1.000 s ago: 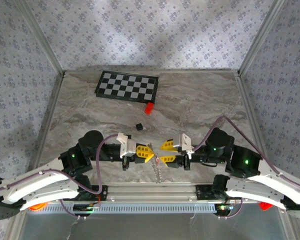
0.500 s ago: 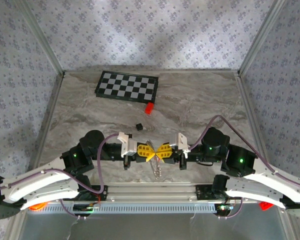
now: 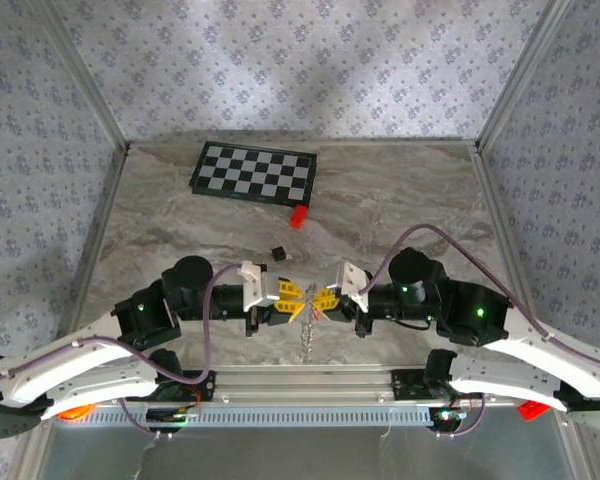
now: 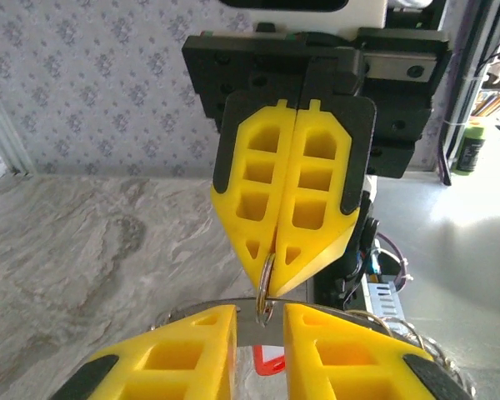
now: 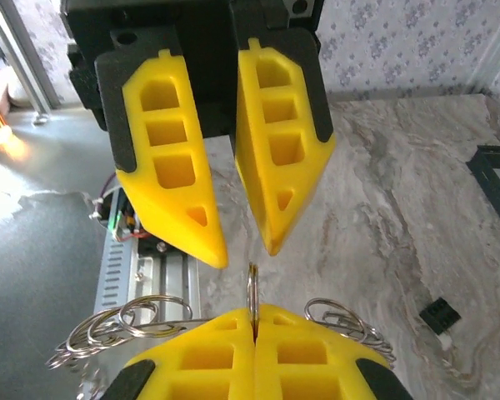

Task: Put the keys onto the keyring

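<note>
Hidden or unclear: the key, a small flat red piece with a pale patch, is cut off at the lower edge between the fingers of the left gripper. Whether it hangs on a ring cannot be told. That gripper's ribbed yellow plastic fingers stand spread, nothing between them. The right gripper has its wedge-shaped yellow fingers pressed together, pinching one thin silvery wire ring of the keyring near the front edge of the marbled table. Linked loops trail either side, partly out of frame.
</note>
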Robot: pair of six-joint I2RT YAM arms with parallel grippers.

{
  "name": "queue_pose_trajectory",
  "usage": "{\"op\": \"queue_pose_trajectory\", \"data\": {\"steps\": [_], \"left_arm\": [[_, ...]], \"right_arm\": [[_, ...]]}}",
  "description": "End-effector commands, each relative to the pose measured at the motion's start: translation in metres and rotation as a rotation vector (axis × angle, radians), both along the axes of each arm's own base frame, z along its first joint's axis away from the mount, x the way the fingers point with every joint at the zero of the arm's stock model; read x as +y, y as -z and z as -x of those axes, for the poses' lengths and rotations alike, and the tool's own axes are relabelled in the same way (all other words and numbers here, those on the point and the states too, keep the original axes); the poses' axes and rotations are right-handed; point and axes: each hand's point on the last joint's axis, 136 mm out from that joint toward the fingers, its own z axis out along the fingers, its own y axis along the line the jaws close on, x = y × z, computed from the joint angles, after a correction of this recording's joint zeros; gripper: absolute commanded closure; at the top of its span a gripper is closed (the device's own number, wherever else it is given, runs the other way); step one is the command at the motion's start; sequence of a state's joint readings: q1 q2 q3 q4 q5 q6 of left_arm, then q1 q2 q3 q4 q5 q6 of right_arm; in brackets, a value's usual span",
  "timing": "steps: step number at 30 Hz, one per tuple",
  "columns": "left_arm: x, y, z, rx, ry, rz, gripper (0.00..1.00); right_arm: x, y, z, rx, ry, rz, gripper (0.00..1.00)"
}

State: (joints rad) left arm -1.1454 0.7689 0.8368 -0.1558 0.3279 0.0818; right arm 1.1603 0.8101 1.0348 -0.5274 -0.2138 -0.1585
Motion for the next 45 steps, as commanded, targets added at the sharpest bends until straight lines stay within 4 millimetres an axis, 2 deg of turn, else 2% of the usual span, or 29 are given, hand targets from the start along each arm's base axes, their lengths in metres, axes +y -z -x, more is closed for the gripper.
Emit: {"op": "queue_pose_trajectory", "data": {"steps": [1,9,10,16,25,31,38,43,45], "left_arm": [[0.003,0.002,-0.002,-0.002,-0.014,-0.057,0.77],[-0.002,0.002,0.002,0.006,0.022,-0.044,0.76],[-0.002,0.003,0.002,0.008,0.019,-0.048,0.77],[-0.003,0.010,0.001,0.014,0.019,-0.075,0.83],[-0.002,0.014,0.002,0.034,0.022,-0.084,0.80],[-0.002,0.015,-0.001,0.028,0.007,-0.083,0.92],[-0.004,0.019,0.000,0.031,0.017,-0.088,0.93],[-0.002,0.015,0.002,0.024,0.020,-0.071,1.00],[0.000,0.013,0.003,0.019,0.021,-0.063,1.00]], "right_arm": [[-0.007,0.002,-0.003,-0.035,0.018,0.108,1.00],[0.003,0.015,0.004,-0.046,-0.039,0.204,1.00],[0.004,0.003,0.004,-0.057,-0.041,0.181,1.00],[0.008,0.001,0.005,-0.060,-0.053,0.193,1.00],[0.009,0.001,0.002,-0.068,-0.043,0.201,1.00],[0.012,0.000,0.005,-0.066,-0.058,0.196,1.00],[0.014,-0.003,0.009,-0.061,-0.077,0.172,1.00],[0.018,0.000,0.009,-0.052,-0.083,0.173,1.00],[0.018,0.000,0.010,-0.048,-0.083,0.168,1.00]]}}
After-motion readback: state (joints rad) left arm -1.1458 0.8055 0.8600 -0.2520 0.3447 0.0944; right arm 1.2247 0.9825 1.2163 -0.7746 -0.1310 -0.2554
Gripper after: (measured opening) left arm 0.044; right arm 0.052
